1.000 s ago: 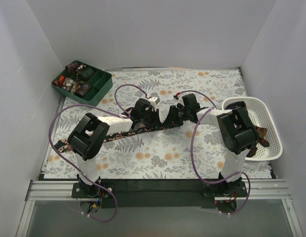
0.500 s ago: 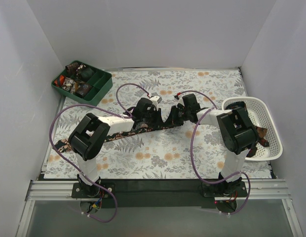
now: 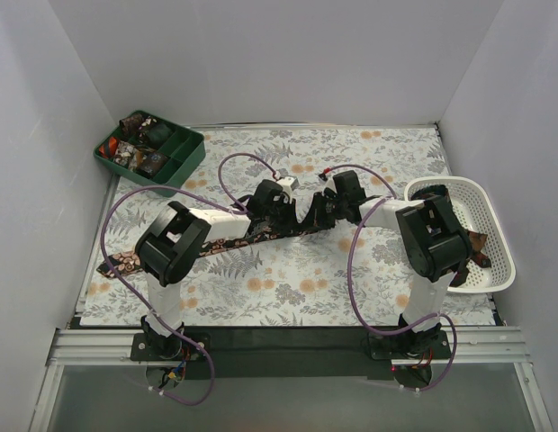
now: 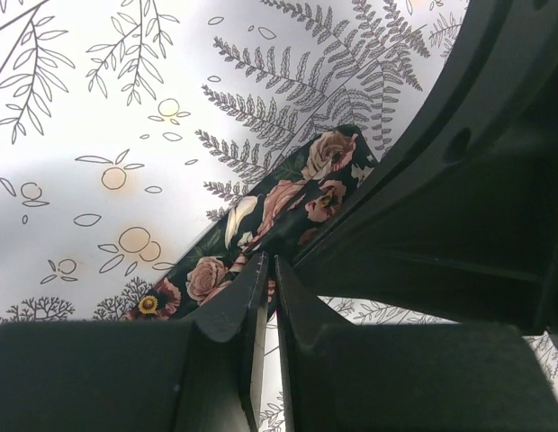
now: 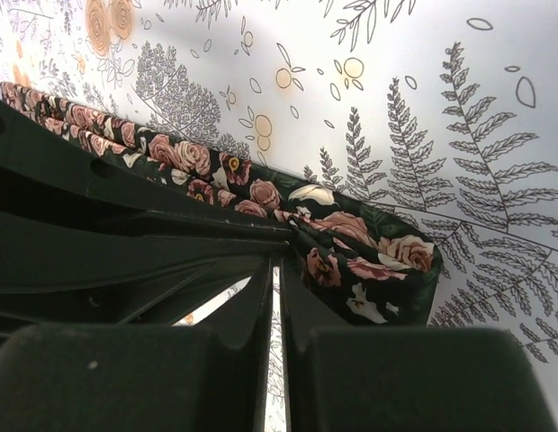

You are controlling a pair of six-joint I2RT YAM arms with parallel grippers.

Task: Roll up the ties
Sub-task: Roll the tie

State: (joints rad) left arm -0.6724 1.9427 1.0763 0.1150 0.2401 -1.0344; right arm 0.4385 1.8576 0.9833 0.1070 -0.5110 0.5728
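From above, the long black rose-print fabric necktie (image 3: 243, 239) lies flat on the fern-patterned tabletop (image 3: 351, 270). Its long axis runs diagonally, from one end near my left arm (image 3: 175, 247) up and right toward the middle. There both sets of jaws meet over its far end, with the right arm (image 3: 432, 234) reaching in from the basket side. Coiled ties (image 3: 139, 153) sit in the dark green divided tray (image 3: 184, 160) at far left.

On the left wrist camera, the necktie (image 4: 288, 202) slants from lower left to upper right. The left jaws are closed to a slit, tips on its edge; I cannot tell whether any cloth is pinched.

On the right wrist camera, the necktie (image 5: 351, 252) has its end folded back on itself, and the right jaws are pinched on that fold.
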